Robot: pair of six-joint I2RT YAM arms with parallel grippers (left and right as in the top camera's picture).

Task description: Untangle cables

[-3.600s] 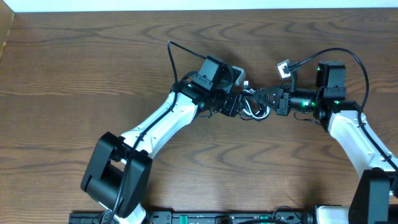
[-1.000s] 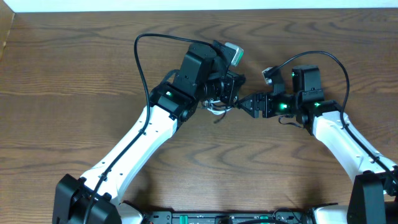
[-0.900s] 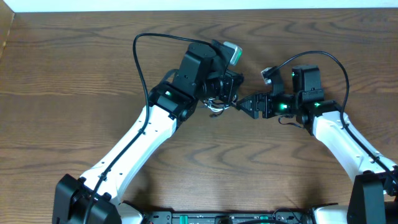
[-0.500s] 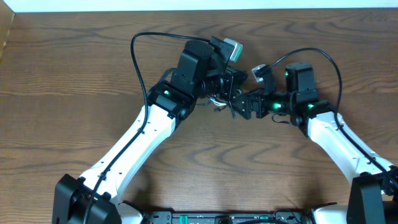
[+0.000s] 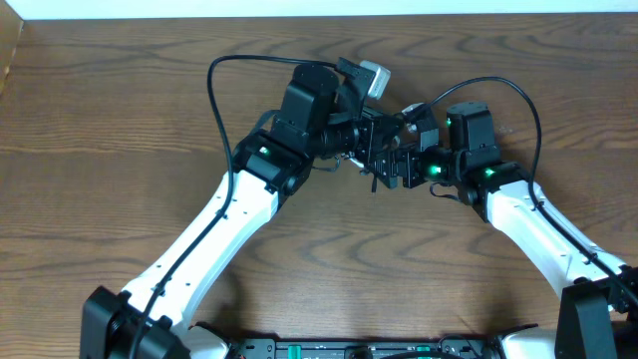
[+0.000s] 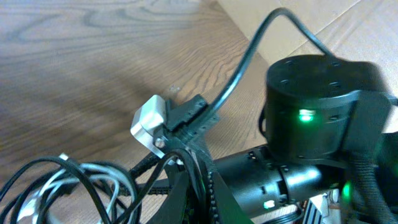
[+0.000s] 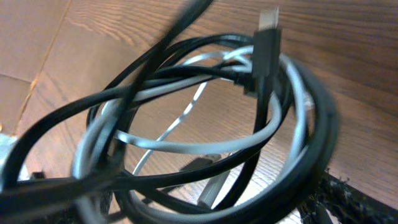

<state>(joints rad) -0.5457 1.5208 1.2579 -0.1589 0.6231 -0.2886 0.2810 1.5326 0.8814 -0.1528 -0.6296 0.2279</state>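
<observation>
The cables (image 5: 348, 160), black cords and a white one, hang in a small tangled coil between the two grippers at the table's upper middle. My left gripper (image 5: 361, 140) is shut on a black cable (image 6: 198, 180) at the top of the coil, and the loops (image 6: 68, 186) hang to its left. My right gripper (image 5: 387, 166) is open and pushed up against the coil from the right. In the right wrist view the coil (image 7: 205, 124) fills the space between the wide fingers (image 7: 336, 199). A black plug end (image 7: 267, 31) sticks up at its top.
Brown wooden table (image 5: 120, 120) all round. The two wrists are nearly touching; the right arm's round joint (image 6: 311, 118) and its white camera block (image 6: 150, 121) loom in the left wrist view. Thick arm wires arc above each wrist (image 5: 214, 90) (image 5: 518, 95).
The right gripper has moved left and opened, still right up against the coil, and its fingers now stand around the loops. The left gripper has closed and risen well up.
</observation>
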